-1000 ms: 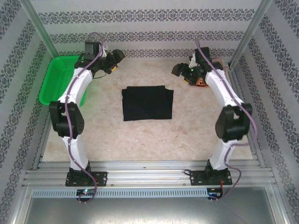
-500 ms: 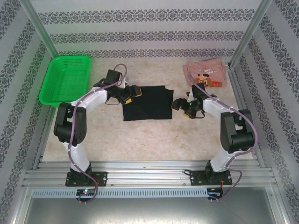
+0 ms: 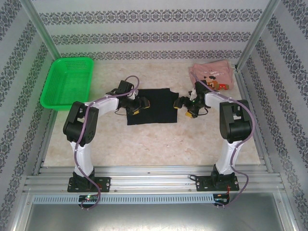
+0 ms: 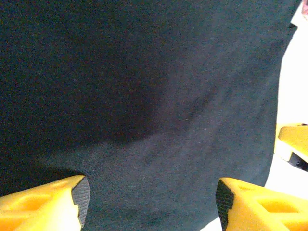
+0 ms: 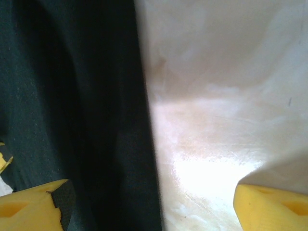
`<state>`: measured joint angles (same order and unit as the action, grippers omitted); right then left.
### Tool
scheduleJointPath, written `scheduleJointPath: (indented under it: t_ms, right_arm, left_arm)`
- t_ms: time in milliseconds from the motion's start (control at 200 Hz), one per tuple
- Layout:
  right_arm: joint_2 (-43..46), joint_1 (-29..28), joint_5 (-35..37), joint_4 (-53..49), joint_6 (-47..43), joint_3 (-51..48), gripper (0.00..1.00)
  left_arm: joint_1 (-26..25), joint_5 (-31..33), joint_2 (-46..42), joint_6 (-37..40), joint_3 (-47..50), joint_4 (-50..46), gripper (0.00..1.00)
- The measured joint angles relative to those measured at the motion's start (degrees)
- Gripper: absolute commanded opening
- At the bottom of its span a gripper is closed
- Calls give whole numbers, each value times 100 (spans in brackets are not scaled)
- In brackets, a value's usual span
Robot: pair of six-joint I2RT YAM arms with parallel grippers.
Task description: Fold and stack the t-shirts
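The top view looks down from above and behind the arm bases (image 3: 88, 183), facing the far wall (image 3: 154, 29), and stands well back so the whole bench (image 3: 154, 139) fits. The left wrist camera sits close over the black t-shirt (image 4: 144, 86), looking past its own yellow jaws onto cloth, with a strip of bench at the right. The right wrist camera is equally near, looking down on the shirt's right edge where it meets bare bench. All three views share that shirt.

Table (image 3: 159, 139) holds black tee (image 3: 159, 109), pink tee (image 3: 211, 74), basket (image 3: 50, 98).
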<state>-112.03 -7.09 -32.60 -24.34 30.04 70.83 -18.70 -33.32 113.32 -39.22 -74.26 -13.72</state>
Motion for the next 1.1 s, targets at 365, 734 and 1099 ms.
scheduleJointPath:
  t_ms: [365,734,1099]
  right_arm:
    - [11,-282,131,306,-7,68,86]
    - [254,-662,151,374,-345,68,84]
    - [98,-822,686,-310,-680,308,84]
  left_arm:
    - [0,37,44,157,4,0,70]
    - [0,11,46,295,4,-17,69]
    - [0,-15,55,393,2,-39,69]
